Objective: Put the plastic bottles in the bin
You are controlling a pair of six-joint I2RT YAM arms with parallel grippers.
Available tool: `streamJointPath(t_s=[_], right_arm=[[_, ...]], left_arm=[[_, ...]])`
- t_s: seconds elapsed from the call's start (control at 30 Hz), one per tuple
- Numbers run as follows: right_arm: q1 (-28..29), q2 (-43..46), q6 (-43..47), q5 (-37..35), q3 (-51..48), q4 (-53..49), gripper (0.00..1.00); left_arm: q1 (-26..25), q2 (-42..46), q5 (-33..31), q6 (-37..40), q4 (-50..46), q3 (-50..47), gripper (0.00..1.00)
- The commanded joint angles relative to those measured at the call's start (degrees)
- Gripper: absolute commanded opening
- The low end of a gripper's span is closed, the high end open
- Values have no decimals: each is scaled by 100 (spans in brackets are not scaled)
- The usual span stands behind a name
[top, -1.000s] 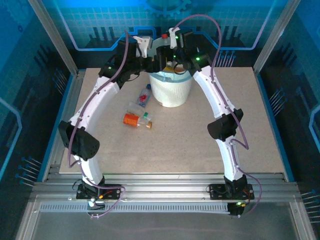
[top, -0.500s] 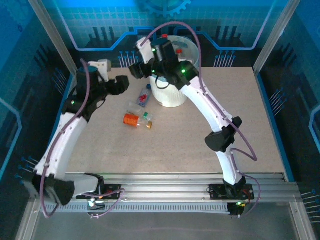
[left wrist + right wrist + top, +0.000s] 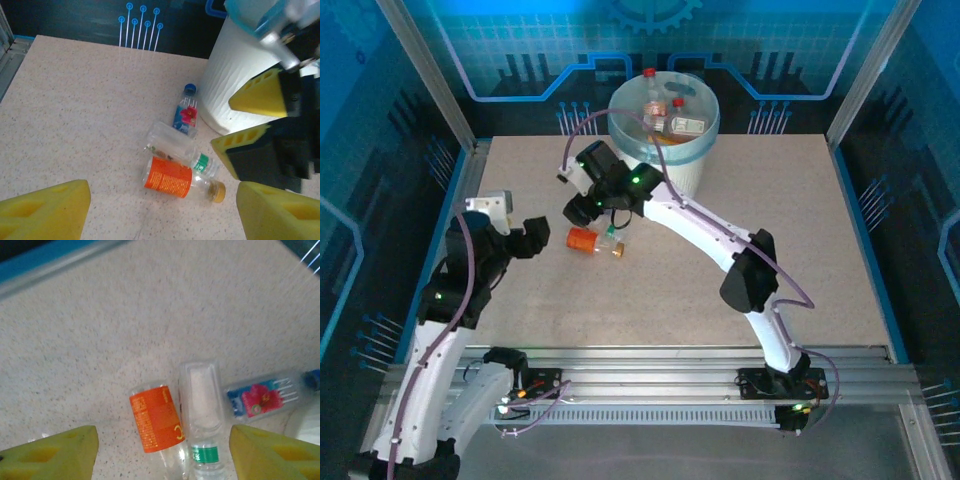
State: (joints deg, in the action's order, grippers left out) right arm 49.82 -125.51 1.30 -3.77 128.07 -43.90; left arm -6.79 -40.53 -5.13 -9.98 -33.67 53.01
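Before me lay a speckled beige counter [image 3: 820,260], fenced by aluminium posts [image 3: 426,70] and a blue patterned back wall [image 3: 520,40].

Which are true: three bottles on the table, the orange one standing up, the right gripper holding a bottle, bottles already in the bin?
Three plastic bottles lie on the speckled table: true, an orange-labelled clear bottle, a green-labelled clear bottle and a blue-labelled, blue-capped bottle.
The orange-labelled bottle stands upright: false, it lies on its side.
The right gripper holds a bottle: false, it is open and empty above them.
The round white bin with the blue liner holds bottles: true, several show inside.
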Motion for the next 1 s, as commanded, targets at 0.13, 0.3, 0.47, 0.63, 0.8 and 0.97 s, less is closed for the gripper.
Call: streamJointPath(t_s=[0.13,0.3,0.47,0.63,0.8,0.97], right_arm=[[72,-741,-132,-373,-18,-156,70],[80,-1201,-86,-405,107,-274,70],[79,-1515,-19,-408,304,-496,70],[79,-1673,16,-304,328,-583,68],[86,-1770,-1,-219,341,-607,67],[112,-1897,34,-246,441,-704,68]], left_arm=[[75,265,16,100,-334,-195,78],[74,226,121,41,-324,-220,78],[72,120,230,-38,-271,-208,78],[74,37,267,-48,-223,-177,78],[75,-29,297,-66,-201,-177,78],[74,-77,316,-58,-200,-151,78]])
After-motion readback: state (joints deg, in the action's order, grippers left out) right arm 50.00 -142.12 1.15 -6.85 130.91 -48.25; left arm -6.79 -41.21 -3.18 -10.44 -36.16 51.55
